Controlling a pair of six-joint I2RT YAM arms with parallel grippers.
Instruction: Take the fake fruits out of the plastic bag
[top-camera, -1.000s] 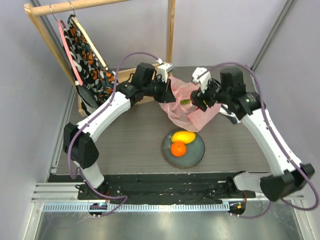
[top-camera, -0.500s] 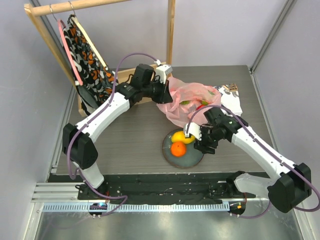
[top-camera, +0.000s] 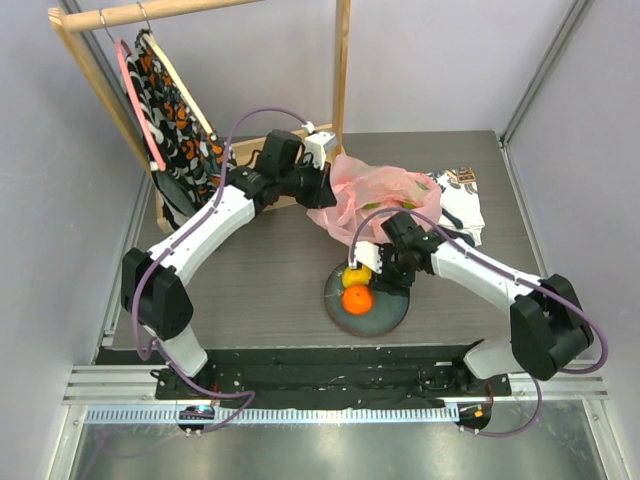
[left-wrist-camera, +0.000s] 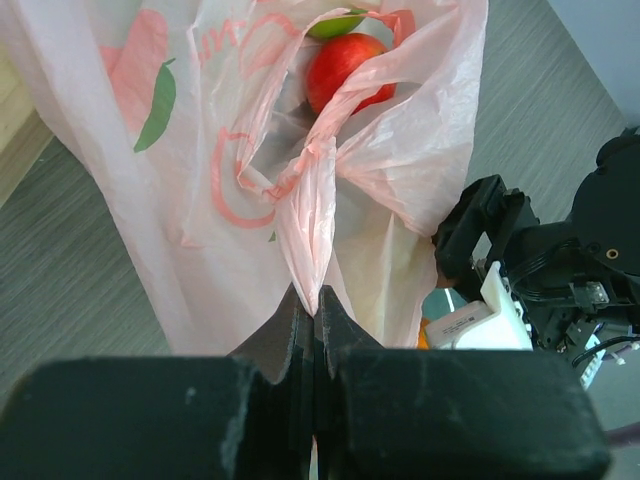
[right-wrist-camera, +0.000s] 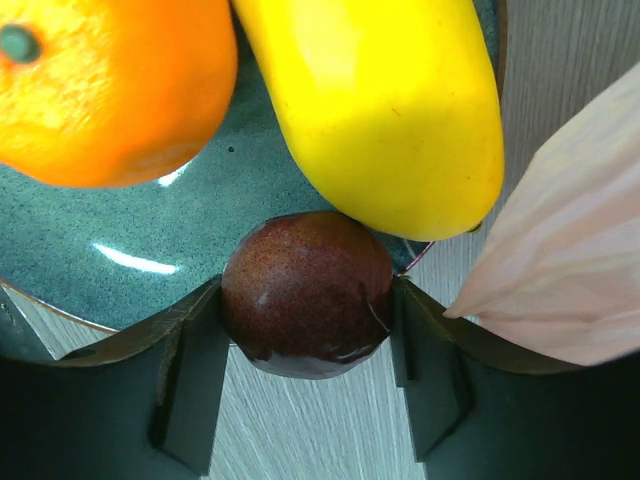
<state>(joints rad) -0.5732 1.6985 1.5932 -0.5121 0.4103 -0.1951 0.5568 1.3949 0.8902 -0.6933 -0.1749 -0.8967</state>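
Over the plate (top-camera: 392, 305) by the bench's near edge: right gripper (top-camera: 384, 274) jaws are opening around the dark purple fruit (right-wrist-camera: 305, 285) at the rim, against the mango (right-wrist-camera: 380, 110); orange (right-wrist-camera: 105, 85) alongside. Toward the far edge, left gripper (left-wrist-camera: 312, 312) jaws are pinched tight on a twisted fold of the plastic bag (left-wrist-camera: 200, 150), red apple (left-wrist-camera: 345, 65) inside.

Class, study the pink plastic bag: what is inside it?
A red apple shows at the mouth of the plastic bag, with a green shape beside it. Crinkled plastic covers whatever else lies inside.

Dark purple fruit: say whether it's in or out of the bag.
Out: the dark purple fruit sits between the right fingers at the plate rim.
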